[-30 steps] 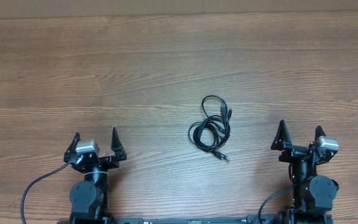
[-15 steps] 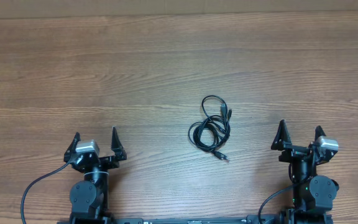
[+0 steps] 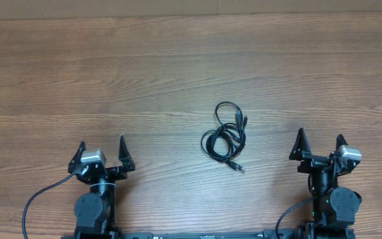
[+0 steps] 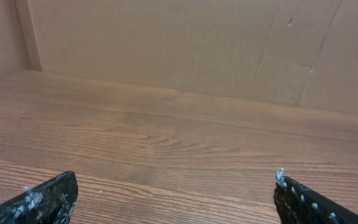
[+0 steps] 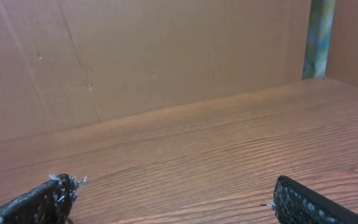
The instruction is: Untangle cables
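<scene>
The cables (image 3: 224,136) are thin black cords in a tangled bundle of loose loops with small plug tips, lying on the wooden table right of centre in the overhead view. My left gripper (image 3: 101,145) is open and empty at the near left, far from the bundle. My right gripper (image 3: 320,139) is open and empty at the near right, to the right of the bundle. The wrist views show only open fingertips, the left gripper (image 4: 176,186) and the right gripper (image 5: 173,190), over bare wood; the cables are out of view there.
The wooden table (image 3: 144,79) spreads across the overhead view. A brown cardboard wall (image 4: 185,43) stands at its far edge, also in the right wrist view (image 5: 166,50). Thick black arm cables (image 3: 38,199) trail by the arm bases.
</scene>
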You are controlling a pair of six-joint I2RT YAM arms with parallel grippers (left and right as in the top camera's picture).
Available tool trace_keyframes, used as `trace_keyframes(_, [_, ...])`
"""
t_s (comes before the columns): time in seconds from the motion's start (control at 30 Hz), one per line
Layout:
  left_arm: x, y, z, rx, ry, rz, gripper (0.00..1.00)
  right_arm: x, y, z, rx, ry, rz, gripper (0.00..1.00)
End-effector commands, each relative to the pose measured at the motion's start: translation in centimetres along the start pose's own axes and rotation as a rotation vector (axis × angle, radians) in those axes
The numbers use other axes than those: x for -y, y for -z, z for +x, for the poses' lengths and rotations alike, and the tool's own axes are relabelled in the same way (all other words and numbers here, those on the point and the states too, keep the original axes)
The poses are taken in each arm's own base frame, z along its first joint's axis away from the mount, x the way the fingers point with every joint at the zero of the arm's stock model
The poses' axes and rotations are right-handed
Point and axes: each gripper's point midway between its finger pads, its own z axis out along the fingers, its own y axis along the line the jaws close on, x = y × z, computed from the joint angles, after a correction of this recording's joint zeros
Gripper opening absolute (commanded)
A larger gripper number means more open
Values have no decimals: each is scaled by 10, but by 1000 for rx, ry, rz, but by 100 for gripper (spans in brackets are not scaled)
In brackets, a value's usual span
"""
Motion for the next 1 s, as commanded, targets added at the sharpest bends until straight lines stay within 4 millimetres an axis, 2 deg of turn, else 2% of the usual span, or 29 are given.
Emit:
trace_keyframes(0.0, [-1, 0, 0, 3, -17, -2, 100, 1, 0, 1, 5, 5, 7, 100])
trace_keyframes(0.27, [0, 5, -1, -45, -26, 0, 100, 1, 0, 1, 5, 5, 7, 100])
trace_keyframes(0.5, [1, 22, -39, -40, -25, 2, 100, 1, 0, 2, 5, 5, 7, 100])
trace_keyframes(0.77, [9, 31, -50, -81, -29, 44, 100, 1, 0, 1, 5, 5, 7, 100])
trace_keyframes(0.87, [10, 30, -53, -130, -38, 42, 100, 1, 0, 1, 5, 5, 7, 100])
trace_keyframes(0.97, [16, 27, -66, -226, -56, 50, 100, 1, 0, 1, 5, 5, 7, 100])
